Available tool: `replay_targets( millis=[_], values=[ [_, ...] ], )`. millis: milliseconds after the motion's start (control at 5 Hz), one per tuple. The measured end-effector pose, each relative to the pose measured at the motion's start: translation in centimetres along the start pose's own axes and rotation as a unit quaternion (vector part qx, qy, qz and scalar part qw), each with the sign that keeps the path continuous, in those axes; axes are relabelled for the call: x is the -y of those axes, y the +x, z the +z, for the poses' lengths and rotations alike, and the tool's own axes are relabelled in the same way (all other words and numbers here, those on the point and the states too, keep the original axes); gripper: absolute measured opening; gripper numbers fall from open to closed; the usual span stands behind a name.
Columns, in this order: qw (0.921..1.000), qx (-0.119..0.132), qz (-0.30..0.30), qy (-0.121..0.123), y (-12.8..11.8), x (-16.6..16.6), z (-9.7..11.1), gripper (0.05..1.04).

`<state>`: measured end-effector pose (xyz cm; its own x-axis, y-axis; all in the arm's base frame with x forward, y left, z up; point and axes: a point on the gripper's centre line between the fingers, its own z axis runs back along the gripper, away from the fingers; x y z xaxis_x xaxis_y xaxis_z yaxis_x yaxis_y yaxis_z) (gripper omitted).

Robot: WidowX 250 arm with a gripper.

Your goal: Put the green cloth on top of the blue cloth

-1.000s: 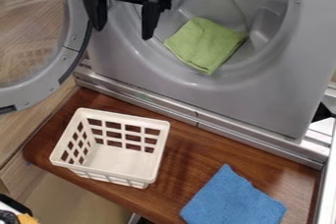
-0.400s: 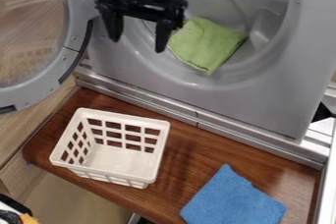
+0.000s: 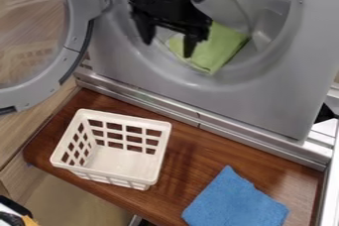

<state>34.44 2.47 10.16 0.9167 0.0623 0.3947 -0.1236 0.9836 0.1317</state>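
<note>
The cloths are green [image 3: 225,46] and blue [image 3: 235,202]; the basket [image 3: 122,163], white.

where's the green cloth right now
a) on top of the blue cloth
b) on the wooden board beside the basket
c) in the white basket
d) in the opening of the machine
d, the green cloth lies in the round opening of the grey machine, above the wooden board.

Clear path from drum [image 3: 270,19] to blue cloth [image 3: 235,201], basket [image 3: 119,162] aside
</note>
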Motion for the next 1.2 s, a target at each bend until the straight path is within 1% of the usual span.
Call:
replay_targets(
  millis=[200, 400, 600, 800, 1200],
  values=[
    [0.9997, 0.022, -0.013, -0.003, 2.3, 0.8, -0.8, 1.001],
    [0.9991, 0.029, -0.031, -0.003, 4.3, 2.4, -2.2, 1.001],
    [0.9989, 0.016, -0.044, 0.011, 5.6, 3.2, -4.1, 1.001],
    [0.9987, -0.002, -0.05, 0.007, 6.0, 3.7, -6.0, 1.001],
    [0.9987, -0.031, -0.041, -0.001, 6.0, 2.9, -8.0, 1.001]
  ],
)
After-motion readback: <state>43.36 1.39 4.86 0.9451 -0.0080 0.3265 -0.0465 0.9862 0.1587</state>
